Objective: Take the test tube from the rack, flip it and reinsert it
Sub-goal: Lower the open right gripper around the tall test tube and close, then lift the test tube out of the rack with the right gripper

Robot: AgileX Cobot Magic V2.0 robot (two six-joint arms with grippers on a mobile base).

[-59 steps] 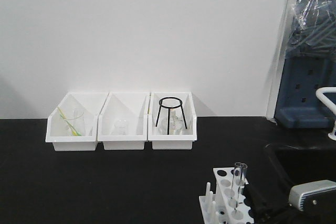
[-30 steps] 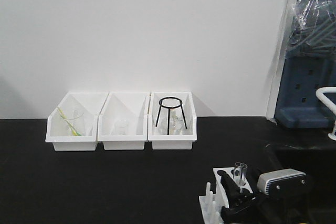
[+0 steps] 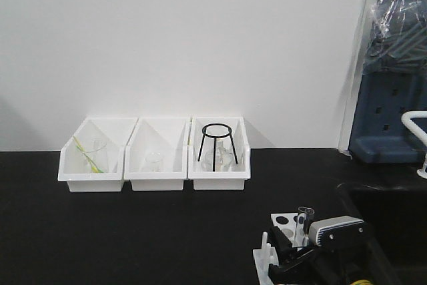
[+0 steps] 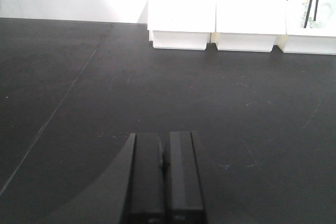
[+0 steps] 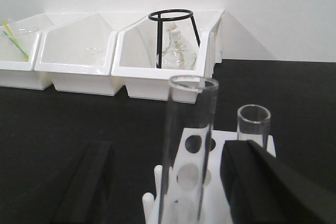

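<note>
Front view first: the right arm's grey wrist housing [image 3: 337,230] has slid further left and lower than half a second ago and now sits right beside the test tube [image 3: 305,218], which stands upright in the white plastic rack [image 3: 283,219] exactly where it stood before, only its clear top and round rim showing above the plate of round holes. Behind, three glossy white bins [image 3: 157,183] line the wall on the matte black table [image 3: 133,231], unchanged, a thin black wire ring stand [image 3: 217,143] in the right-hand one. Over to the left wrist view: the left gripper [image 4: 164,177] hovers over bare tabletop, its flat black fingers pressed together with nothing between them. Now the right wrist view: the right gripper [image 5: 167,153] is spread wide, one dark finger on each side of the tall smooth glass tube, clear gaps both sides, no contact. A second, shorter glass rim [image 5: 253,120] pokes up just behind the right-hand finger, also over the rack
</note>
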